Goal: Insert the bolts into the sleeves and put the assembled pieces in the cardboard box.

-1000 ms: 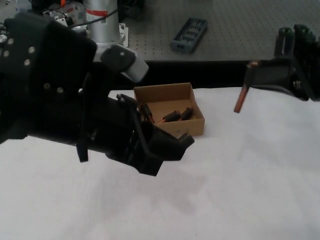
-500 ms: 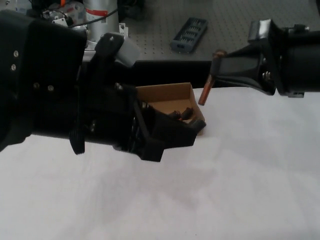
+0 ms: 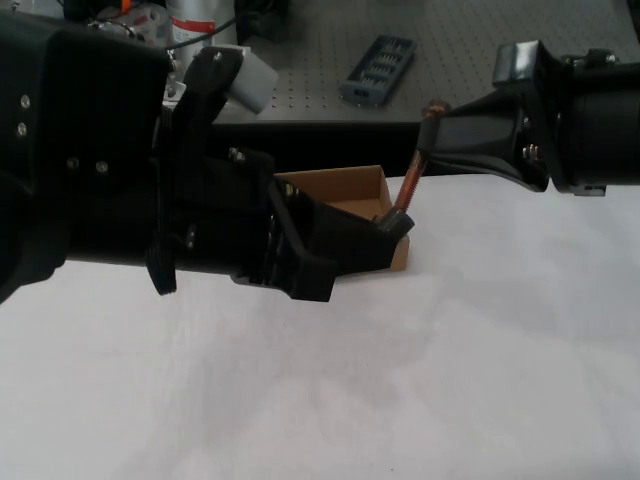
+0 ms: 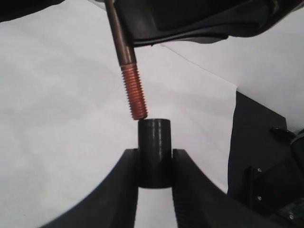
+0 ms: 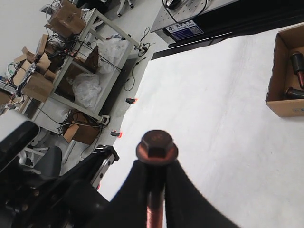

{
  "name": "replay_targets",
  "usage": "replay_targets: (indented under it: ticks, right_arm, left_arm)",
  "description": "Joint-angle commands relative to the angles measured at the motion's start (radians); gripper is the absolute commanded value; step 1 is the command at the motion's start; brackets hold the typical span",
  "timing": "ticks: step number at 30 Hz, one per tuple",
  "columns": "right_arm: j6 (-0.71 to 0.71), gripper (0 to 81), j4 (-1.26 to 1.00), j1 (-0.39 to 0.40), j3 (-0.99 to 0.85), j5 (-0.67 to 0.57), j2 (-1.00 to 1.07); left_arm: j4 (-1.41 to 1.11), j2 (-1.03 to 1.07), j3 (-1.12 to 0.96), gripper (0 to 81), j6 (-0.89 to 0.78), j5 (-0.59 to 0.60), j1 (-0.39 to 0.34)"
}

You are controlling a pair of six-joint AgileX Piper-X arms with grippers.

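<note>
So that thread and bore line up, the short black cylindrical sleeve (image 4: 154,137) is clamped in the left gripper (image 4: 155,164). The copper-coloured hex-head bolt (image 4: 133,90), pinched in the right gripper (image 5: 151,183), is held tip-first at its mouth, seemingly not yet entered, mid-frame in the high view by the brown cardboard box (image 3: 325,177).

Jaws pinch copper bolt (image 5: 156,146) below head; cardboard box (image 5: 279,71) on cloth (image 5: 213,104).

Left gripper (image 4: 155,159), extended from bench's left edge, clamps sleeve (image 4: 154,133); right gripper (image 5: 154,166), from right edge, pinches bolt (image 5: 156,146) below head, tilted.
</note>
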Motion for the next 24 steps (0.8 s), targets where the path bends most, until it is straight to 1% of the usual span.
replay_targets:
  ticks: [1,15,24]
  right_arm:
    - [0.0,2.7,-0.024,-0.005,-0.005,-0.013,0.0]
    - [0.007,2.7,-0.024,-0.005,-0.005,-0.039,0.0]
    - [0.007,2.7,-0.024,-0.005,-0.005,-0.061,0.0]
  left_arm:
    - [-0.005,-0.011,-0.002,0.6,-0.013,-0.026,0.003]
    - [-0.016,-0.011,-0.002,0.6,-0.013,-0.04,0.003]
    - [-0.099,-0.011,-0.002,0.6,-0.02,-0.045,0.003]
